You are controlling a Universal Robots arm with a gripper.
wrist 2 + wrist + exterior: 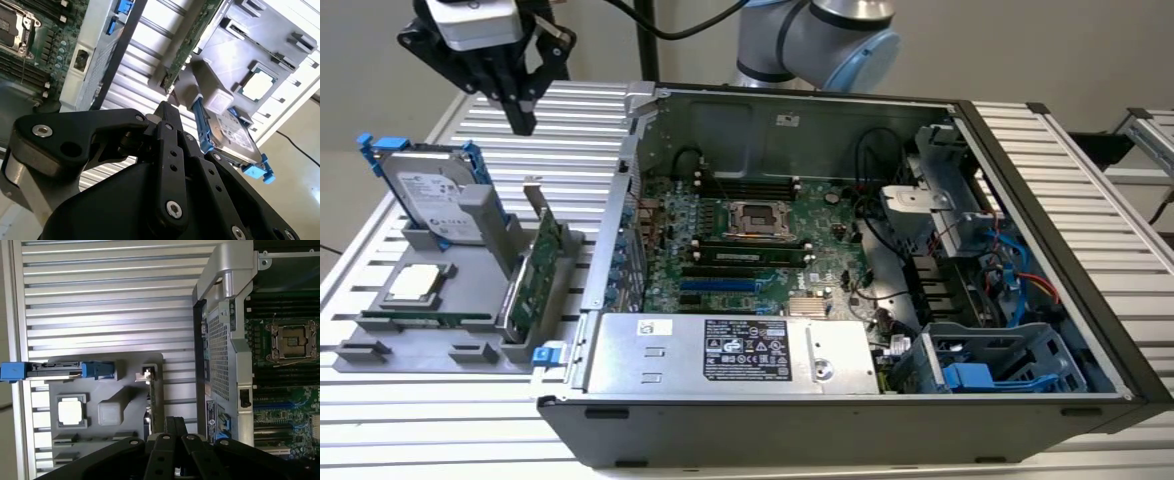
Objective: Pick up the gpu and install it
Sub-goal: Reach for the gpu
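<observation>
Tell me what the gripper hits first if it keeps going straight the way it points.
Most likely the top edge of the gpu, standing upright in the gray holder. The gripper points almost at it, though depth is unclear.

Green gpu (543, 255), black claw (520, 118)

- We see our tool (523, 122) hanging tip-down, raised beyond the computer case (827, 440) toward the exterior view's left.
- Its fingers (167, 125) press together, gripping nothing.
- Our arm (821, 35) stands behind that case.
</observation>
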